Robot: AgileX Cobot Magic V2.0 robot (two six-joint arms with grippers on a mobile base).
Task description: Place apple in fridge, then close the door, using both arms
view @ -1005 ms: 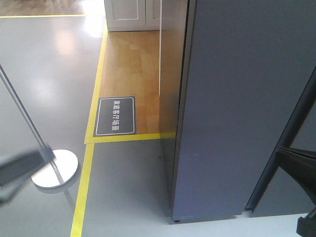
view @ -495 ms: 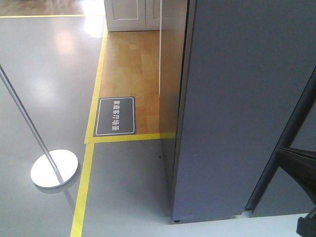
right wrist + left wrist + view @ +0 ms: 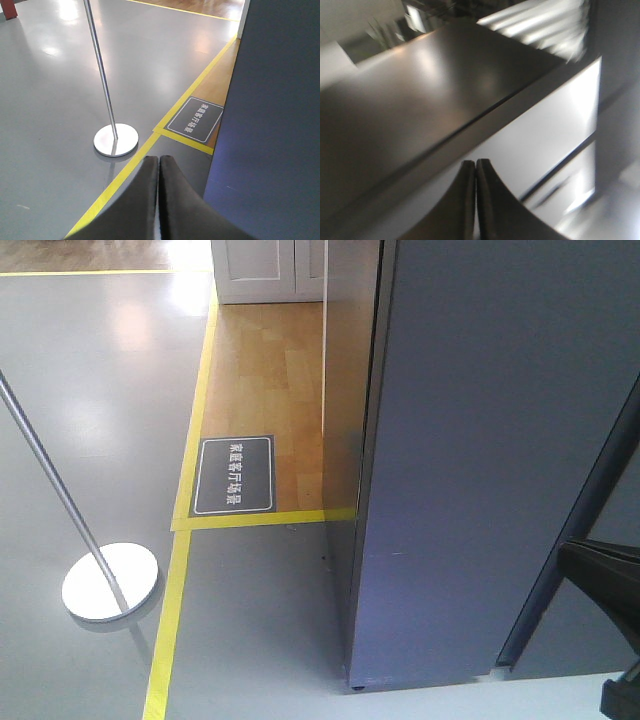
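Floor (image 3: 90, 370): glossy grey, marked off by yellow tape (image 3: 165, 640) from a strip of wood flooring (image 3: 265, 370). A dark sign (image 3: 232, 475) with white characters lies on the wood just inside the tape corner. White cabinet (image 3: 268, 270) at the far end of the wood strip. A silver pole (image 3: 50, 480) on a round base (image 3: 110, 581) stands on the grey floor, left of the tape.

Fridge (image 3: 480, 440): dark grey, fills the right half of the front view. Its door (image 3: 500, 470) lies flush with the body, so it is closed. Apple: not visible in any view.

Left hand (image 3: 475, 162): fingers pressed together, nothing between them. The picture is blurred; behind the tips are a dark glossy slab and a bright white panel, neither identifiable.

Right hand (image 3: 159, 159): fingers together, empty, touching nothing, hanging above the grey floor beside the fridge (image 3: 270, 130).

View differences: the right wrist view shows pole (image 3: 102, 75), base (image 3: 116, 140), tape (image 3: 130, 170) and sign (image 3: 196, 119) from a turned angle. The front view shows nothing of the left hand, only the right hand's dark fingers at the lower right edge.
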